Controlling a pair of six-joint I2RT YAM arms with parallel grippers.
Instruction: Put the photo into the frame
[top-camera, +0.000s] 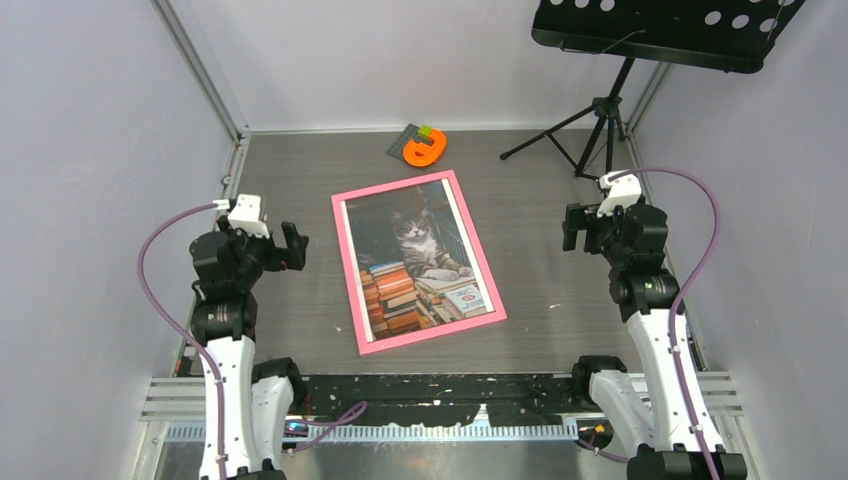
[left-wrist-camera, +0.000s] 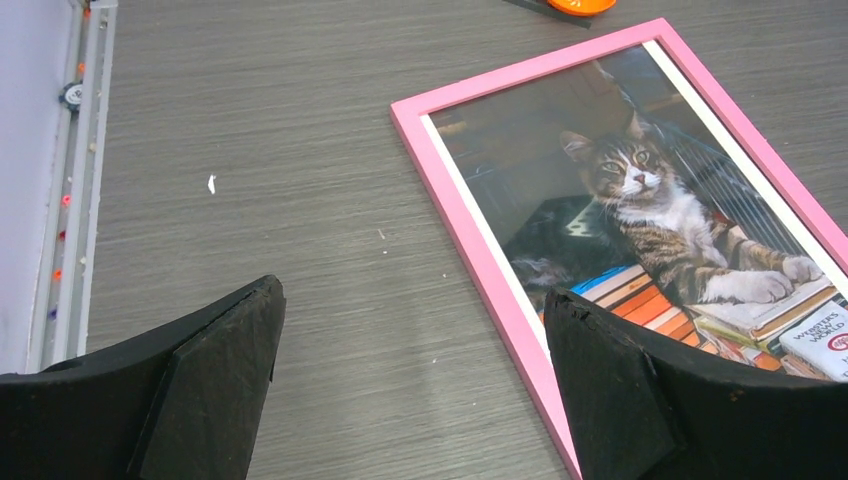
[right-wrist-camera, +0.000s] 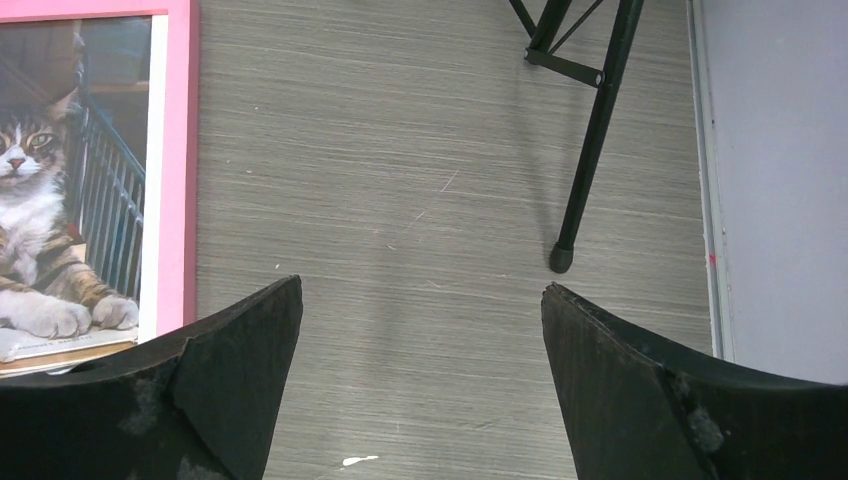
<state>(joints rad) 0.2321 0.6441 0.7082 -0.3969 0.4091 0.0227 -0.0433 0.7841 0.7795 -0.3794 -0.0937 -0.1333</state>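
The pink frame (top-camera: 432, 334) lies flat in the middle of the table, slightly turned. The photo (top-camera: 415, 255), a cat on stacked books, sits inside its border. My left gripper (top-camera: 293, 247) hovers open to the left of the frame with nothing between its fingers. In the left wrist view the frame (left-wrist-camera: 467, 225) and the photo (left-wrist-camera: 640, 190) run under the right fingertip, and the left gripper (left-wrist-camera: 412, 300) is over bare table. My right gripper (top-camera: 572, 226) hangs open and empty to the right. In the right wrist view the right gripper (right-wrist-camera: 422, 290) is over table, with the frame (right-wrist-camera: 182, 150) and photo (right-wrist-camera: 60, 200) at far left.
An orange object (top-camera: 425, 147) rests on a small dark piece at the back of the table. A black music stand (top-camera: 665, 30) on a tripod (top-camera: 600, 110) stands at the back right; one tripod leg (right-wrist-camera: 590, 150) ends just ahead of the right gripper. Walls close in both sides.
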